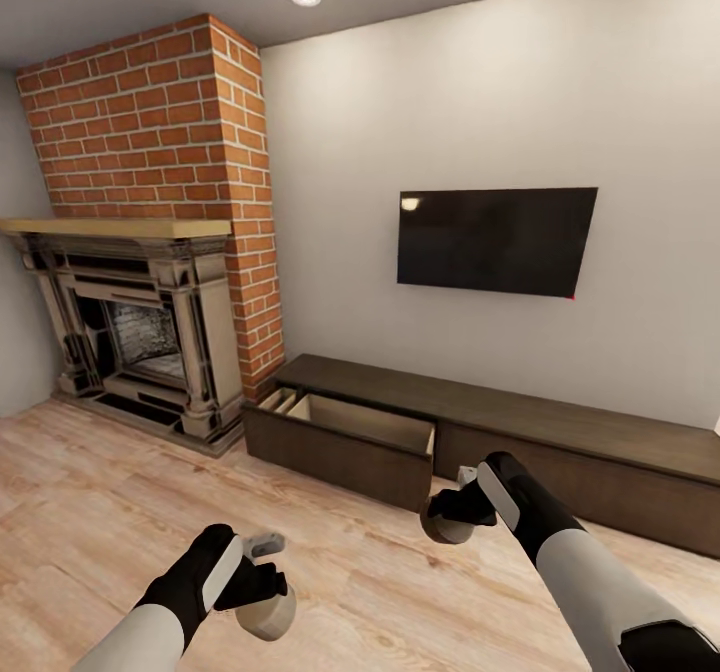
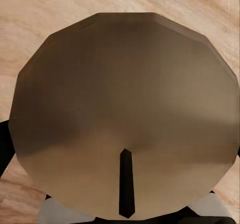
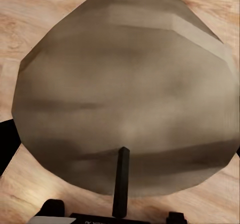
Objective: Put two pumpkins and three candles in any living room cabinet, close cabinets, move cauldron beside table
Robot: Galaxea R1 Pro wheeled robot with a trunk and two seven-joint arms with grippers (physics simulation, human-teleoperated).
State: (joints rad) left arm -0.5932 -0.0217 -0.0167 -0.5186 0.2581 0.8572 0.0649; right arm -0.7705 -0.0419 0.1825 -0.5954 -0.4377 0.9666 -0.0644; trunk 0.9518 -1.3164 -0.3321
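Each of my grippers holds a candle above the wooden floor. My left gripper (image 1: 266, 592) is shut on a tan candle (image 1: 272, 618), whose flat top and dark wick (image 2: 126, 181) loom close in the left wrist view. My right gripper (image 1: 456, 512) is shut on a second candle (image 1: 438, 532), seen with its wick (image 3: 120, 181) in the right wrist view. Just beyond the right gripper stands the long low dark-brown cabinet (image 1: 560, 427), its leftmost drawer (image 1: 365, 422) pulled open with a pale interior. The pumpkins, cauldron and table are out of view.
A brick chimney with a stone fireplace (image 1: 140, 332) fills the left corner beside the cabinet's open end. A black TV (image 1: 495, 240) hangs on the wall above the cabinet. Light wooden floor (image 1: 90, 512) stretches between me and the cabinet.
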